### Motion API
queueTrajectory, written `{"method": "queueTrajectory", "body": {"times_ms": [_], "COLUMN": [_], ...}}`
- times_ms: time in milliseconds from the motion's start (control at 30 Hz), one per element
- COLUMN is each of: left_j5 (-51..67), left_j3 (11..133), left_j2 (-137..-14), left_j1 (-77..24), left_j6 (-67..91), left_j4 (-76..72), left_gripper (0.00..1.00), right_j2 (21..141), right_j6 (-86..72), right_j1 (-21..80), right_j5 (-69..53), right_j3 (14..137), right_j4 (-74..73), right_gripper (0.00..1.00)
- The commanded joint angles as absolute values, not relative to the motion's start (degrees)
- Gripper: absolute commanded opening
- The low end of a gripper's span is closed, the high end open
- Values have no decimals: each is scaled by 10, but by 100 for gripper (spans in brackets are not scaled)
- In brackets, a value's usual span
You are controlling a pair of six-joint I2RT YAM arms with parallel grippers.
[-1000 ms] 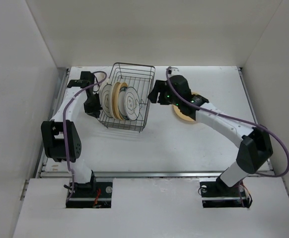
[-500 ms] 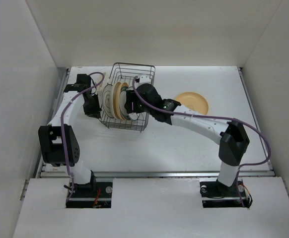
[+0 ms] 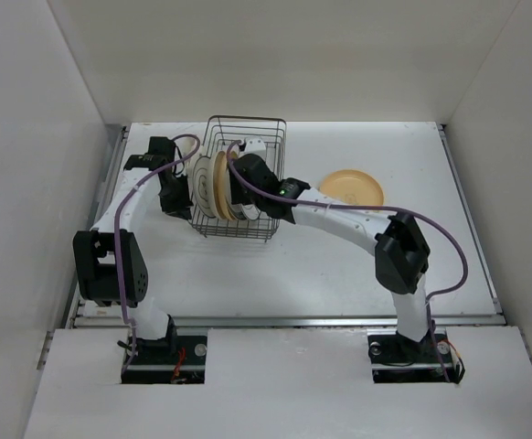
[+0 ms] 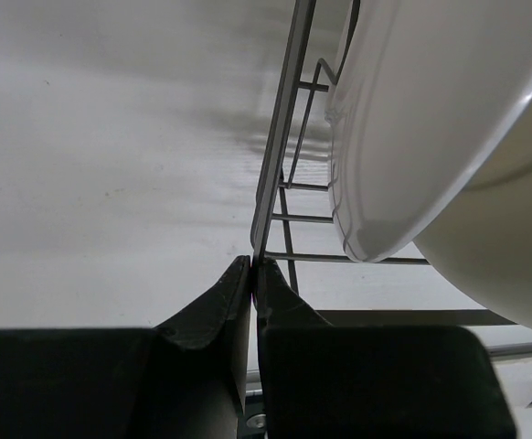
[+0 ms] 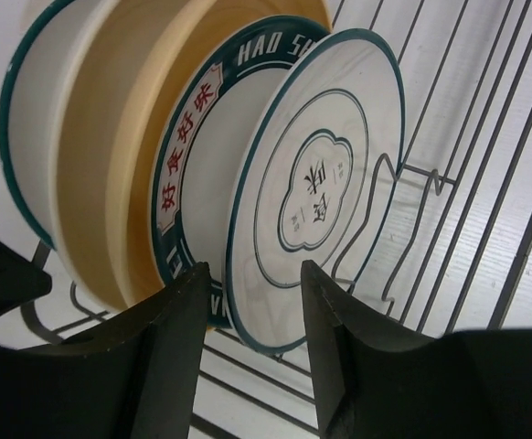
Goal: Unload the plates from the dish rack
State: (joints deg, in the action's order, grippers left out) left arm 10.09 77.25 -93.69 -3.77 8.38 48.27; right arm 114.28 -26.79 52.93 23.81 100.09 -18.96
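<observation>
Plates (image 5: pixel 312 183) upright in dark wire dish rack (image 3: pixel 234 226); one tan plate (image 3: pixel 351 187) flat, right of rack.

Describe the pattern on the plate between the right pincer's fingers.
Plate: white, thin teal rim line, teal-ringed centre mark; best in right wrist view.

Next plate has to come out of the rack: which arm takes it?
Right. The right gripper, open, straddles the rim of the front patterned plate; the left gripper is shut on the dish rack, steadying it.

One plate (image 5: pixel 197 137) reads "HAO S…" on its dark rim, with red 好食好味 beside.
</observation>
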Motion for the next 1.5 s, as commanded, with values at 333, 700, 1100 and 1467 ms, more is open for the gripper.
{"method": "queueTrajectory", "body": {"times_ms": [333,700,1100,1467], "left_j5": [-24,-29,-45,-39], "left_j3": [852,929,982,1013], "left_j2": [-968,-954,-960,-965], "left_j1": [-67,-67,-67,-67], "left_j6": [113,102,97,91], "left_j4": [593,623,635,640], "left_gripper": [13,25,26,26], "right_j2": [1223,1210,1119,1028], "right_j6": [-265,-255,-189,-184], "right_j1": [533,533,533,517], "right_j5": [291,332,455,486], "right_j3": [1107,1137,1137,1114], "right_j4": [-226,-243,-192,-212], "right_gripper": [32,0,0,0]}}
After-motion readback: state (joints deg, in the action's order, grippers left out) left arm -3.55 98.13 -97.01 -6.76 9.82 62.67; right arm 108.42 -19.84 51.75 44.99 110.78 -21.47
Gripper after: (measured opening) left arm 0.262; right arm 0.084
